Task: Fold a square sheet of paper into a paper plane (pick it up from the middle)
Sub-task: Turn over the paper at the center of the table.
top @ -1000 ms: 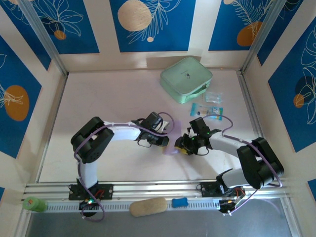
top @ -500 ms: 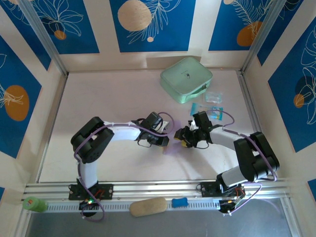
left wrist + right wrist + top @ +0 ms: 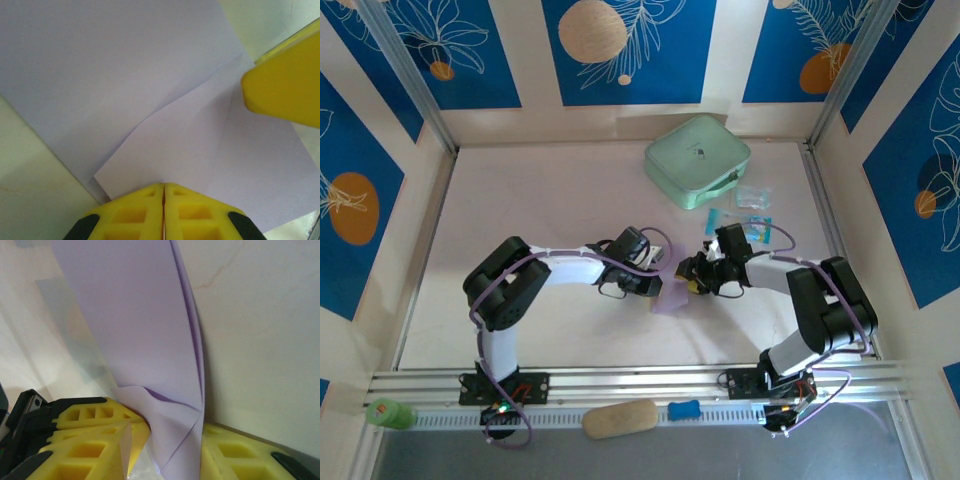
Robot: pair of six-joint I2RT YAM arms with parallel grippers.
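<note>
Your left gripper [image 3: 164, 195] is resting shut on top of the lavender sheet of paper [image 3: 125, 75], fingers pressed together with no gap. The sheet sits mid-table between the two arms, already carrying a diagonal crease, one flap lying over the rest. Your right gripper [image 3: 165, 450] has its fingers apart; the paper rises up through that gap, rumpled at the bottom and touching one finger [image 3: 235, 452]. Whether it is pinched there, you cannot tell. Behind the arms, well apart from the paper, lies the mint-green case [image 3: 697, 160], with small blue packets [image 3: 753, 212] near the right arm's forearm. On the near rail sit a tan oblong [image 3: 620, 418], a blue piece [image 3: 685, 410] and a green item [image 3: 388, 413].
</note>
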